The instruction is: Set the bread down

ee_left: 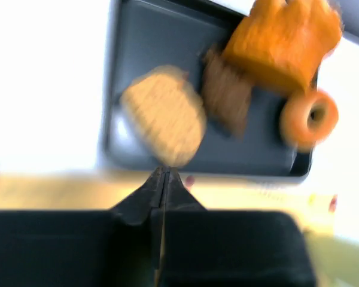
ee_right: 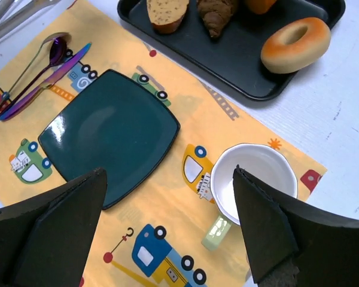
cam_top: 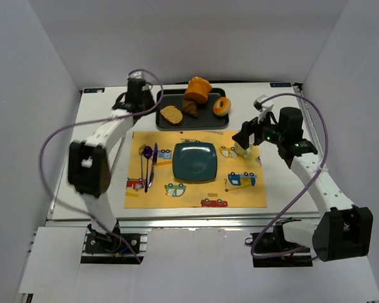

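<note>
We are looking at the bread (cam_top: 191, 108) lying on the dark tray (cam_top: 205, 121) at the far side of the table, tucked between the toast (cam_top: 171, 115) on its left and the bun (cam_top: 198, 89), which is standing just behind it and seems to be touching it. A bagel (cam_top: 222, 105) is sitting at the tray's right end. We are holding our left claw (ee_left: 163, 173) pressed shut with nothing in it, its tips meeting just short of the tray's near rim. In the left wrist view, which is blurring, the bread (ee_left: 227, 98) is lying beyond those tips and off to the right, apart from them, while the toast (ee_left: 164, 122) is sitting almost straight ahead and nearer. We are holding our right claw (ee_right: 169, 179) spread wide and empty above the placemat (cam_top: 240, 196), between the plate (ee_right: 107, 134) and the cup (ee_right: 254, 179). From there the bread (ee_right: 215, 13) is showing at the top edge of the right wrist view, well apart from that claw, with the bagel (ee_right: 295, 44) nearer to it. A spoon (ee_right: 54, 48) and a knife (ee_right: 48, 78) are lying left of the plate on the placemat.
</note>
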You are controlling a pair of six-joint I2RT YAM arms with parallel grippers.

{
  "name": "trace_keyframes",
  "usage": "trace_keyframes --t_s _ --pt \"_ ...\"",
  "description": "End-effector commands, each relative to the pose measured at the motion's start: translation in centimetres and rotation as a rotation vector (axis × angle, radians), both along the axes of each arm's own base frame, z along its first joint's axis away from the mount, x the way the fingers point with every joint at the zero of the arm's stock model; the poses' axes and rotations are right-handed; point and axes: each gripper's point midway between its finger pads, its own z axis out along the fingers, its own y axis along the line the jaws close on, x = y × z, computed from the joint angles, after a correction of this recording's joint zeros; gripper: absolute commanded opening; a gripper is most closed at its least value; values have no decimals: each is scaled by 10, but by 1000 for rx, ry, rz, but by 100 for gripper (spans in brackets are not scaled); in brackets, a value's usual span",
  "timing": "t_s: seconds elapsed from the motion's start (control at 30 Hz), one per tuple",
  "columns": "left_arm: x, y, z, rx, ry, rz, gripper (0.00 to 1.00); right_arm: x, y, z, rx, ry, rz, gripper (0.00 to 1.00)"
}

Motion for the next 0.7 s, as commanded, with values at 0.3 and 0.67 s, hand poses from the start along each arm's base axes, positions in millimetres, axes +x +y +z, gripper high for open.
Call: trace_keyframes --t_s 0.3,0.67 --pt "-235 228 -21 563 298 6 86 -107 80 -13 -44 -303 954 89" --pt "-206 231 -89 540 390 -155 87 -105 76 -29 -69 -252 889 89"
